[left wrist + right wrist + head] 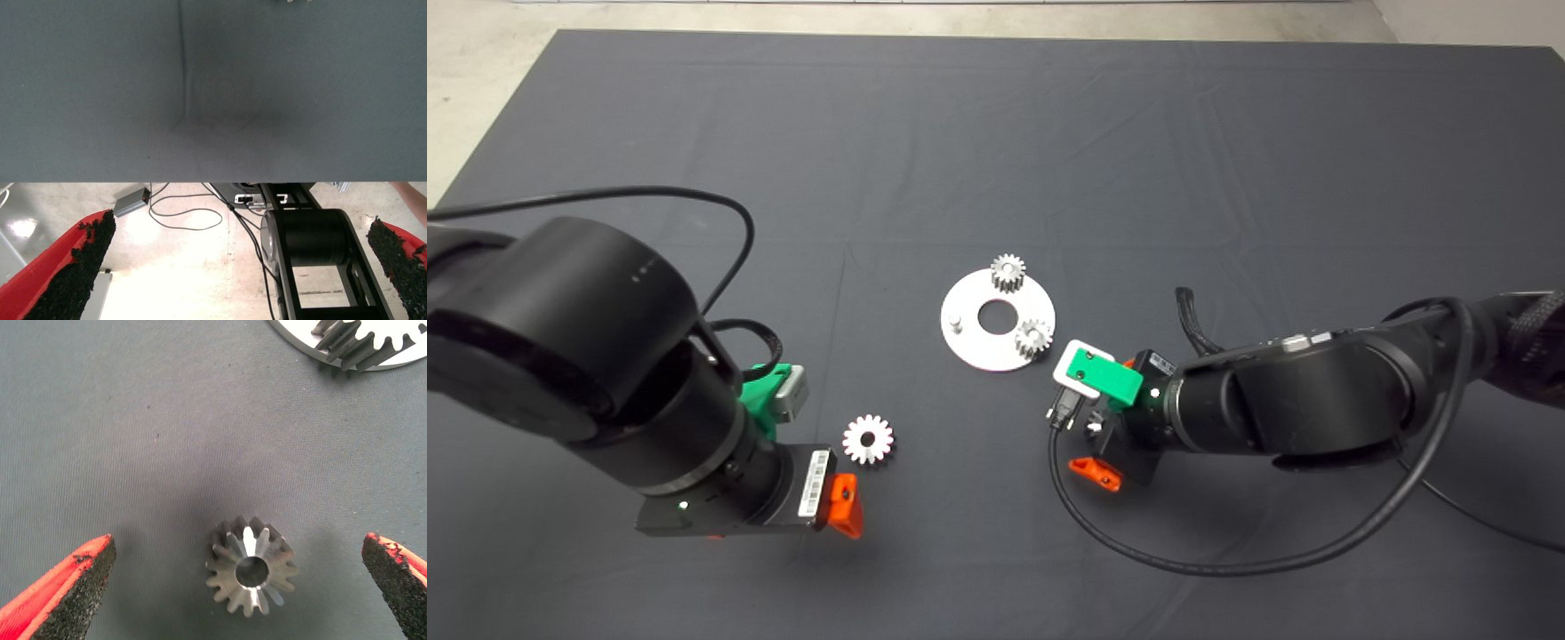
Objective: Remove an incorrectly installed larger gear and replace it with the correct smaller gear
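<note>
Fingers (63, 587) of the right gripper (233, 587) spread wide either side of the small gear (251, 565), lying flat on the mat (996, 133), bore up. Left gripper (233, 273), also wide open and empty, waits near the large gear (868, 439).

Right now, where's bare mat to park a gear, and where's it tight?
Free: the whole far stretch of mat beyond the round plate, and the strip between the larger gear and the plate. Tight: around the right gripper, open over the smaller gear, and beside the left gripper.
</note>
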Available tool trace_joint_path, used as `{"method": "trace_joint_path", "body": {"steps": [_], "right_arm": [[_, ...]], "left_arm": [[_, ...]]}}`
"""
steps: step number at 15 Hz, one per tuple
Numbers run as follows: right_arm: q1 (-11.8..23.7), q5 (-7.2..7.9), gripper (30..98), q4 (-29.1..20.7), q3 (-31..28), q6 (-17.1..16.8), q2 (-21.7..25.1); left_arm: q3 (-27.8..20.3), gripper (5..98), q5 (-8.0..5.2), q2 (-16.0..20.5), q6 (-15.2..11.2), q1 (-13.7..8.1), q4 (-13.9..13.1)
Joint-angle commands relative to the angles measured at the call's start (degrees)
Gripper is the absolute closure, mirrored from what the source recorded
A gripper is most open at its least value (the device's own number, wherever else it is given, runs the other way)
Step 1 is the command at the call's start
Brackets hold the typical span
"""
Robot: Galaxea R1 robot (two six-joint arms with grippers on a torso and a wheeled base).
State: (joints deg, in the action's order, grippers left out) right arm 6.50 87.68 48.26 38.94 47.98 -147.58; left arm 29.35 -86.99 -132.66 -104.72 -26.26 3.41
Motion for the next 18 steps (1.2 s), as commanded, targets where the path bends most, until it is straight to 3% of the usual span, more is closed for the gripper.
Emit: {"method": "trace_joint_path", "body": {"steps": [1,11,18], "right_arm": [[0.44,2.67,30.9,3.81,-0.72,4.18,0.31],[0.35,3.2,30.9,3.59,-2.49,10.11,3.32],[-1.93,3.2,30.9,3.77,-4.06,9.94,4.79]], "left_arm": [[-0.81,6.1,-0.25,0.24,-0.49,-0.82,0.19],[-0.81,6.1,-0.2,0.16,-0.49,-0.82,0.19],[-1.33,6.1,-0.11,0.16,-0.49,-0.82,0.19]]}}
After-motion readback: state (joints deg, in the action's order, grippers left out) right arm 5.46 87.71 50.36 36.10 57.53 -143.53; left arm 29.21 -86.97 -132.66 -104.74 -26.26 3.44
